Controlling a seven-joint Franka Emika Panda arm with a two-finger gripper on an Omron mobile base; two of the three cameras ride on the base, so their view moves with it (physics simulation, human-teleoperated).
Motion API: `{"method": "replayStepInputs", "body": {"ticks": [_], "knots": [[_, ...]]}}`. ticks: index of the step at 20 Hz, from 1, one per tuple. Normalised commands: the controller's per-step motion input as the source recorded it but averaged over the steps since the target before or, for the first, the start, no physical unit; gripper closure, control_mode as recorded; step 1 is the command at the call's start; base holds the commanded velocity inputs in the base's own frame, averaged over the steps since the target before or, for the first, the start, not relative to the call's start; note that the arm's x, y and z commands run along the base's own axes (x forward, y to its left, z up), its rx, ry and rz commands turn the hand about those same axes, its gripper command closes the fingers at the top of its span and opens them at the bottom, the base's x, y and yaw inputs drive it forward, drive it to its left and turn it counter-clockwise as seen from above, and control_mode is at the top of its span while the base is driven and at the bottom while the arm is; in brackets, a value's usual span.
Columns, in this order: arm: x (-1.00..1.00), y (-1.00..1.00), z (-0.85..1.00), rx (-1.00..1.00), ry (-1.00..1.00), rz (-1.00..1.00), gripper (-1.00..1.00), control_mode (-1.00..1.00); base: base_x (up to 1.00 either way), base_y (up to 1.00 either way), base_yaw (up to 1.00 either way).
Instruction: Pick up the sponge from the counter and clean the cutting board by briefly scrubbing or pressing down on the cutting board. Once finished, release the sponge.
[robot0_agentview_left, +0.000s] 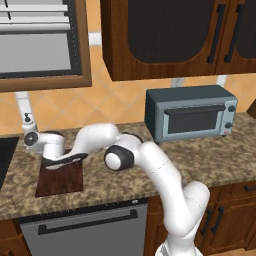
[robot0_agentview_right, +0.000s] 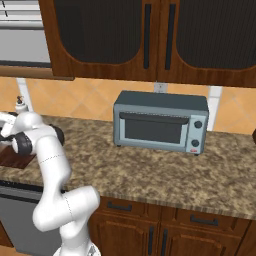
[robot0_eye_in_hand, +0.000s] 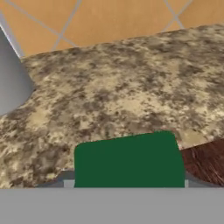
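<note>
The sponge's dark green top (robot0_eye_in_hand: 129, 159) sits low in the hand view, between the two finger tips, with my gripper (robot0_eye_in_hand: 127, 183) shut on it. The cutting board (robot0_agentview_left: 60, 181) is a dark reddish-brown rectangle on the speckled granite counter (robot0_agentview_left: 200, 160), left of the toaster oven. My hand (robot0_agentview_left: 50, 159) hangs low over the board's far edge, hiding the sponge in the left base view. A corner of the board (robot0_eye_in_hand: 206, 161) lies just right of the sponge. The right base view has the board's end (robot0_agentview_right: 11, 157) at the left edge, behind the arm.
A grey toaster oven (robot0_agentview_left: 192, 112) stands at the back right of the counter. A soap dispenser (robot0_agentview_left: 27, 122) is by the wall behind the hand, and a grey rounded body (robot0_eye_in_hand: 11, 83) is close on the left. A dishwasher (robot0_agentview_left: 85, 232) sits below the board.
</note>
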Motion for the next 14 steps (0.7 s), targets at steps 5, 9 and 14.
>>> {"method": "replayStepInputs", "body": {"ticks": [5,9,14], "knots": [[0.31,-0.4,-0.12,0.0,-0.01,0.0,1.0,-1.0,0.0,0.0,0.0],[-0.09,-0.23,-0.1,0.0,0.0,0.0,1.0,-1.0,0.0,0.0,0.0],[-0.36,-0.15,-0.11,0.0,0.0,0.0,1.0,-1.0,0.0,0.0,0.0]]}}
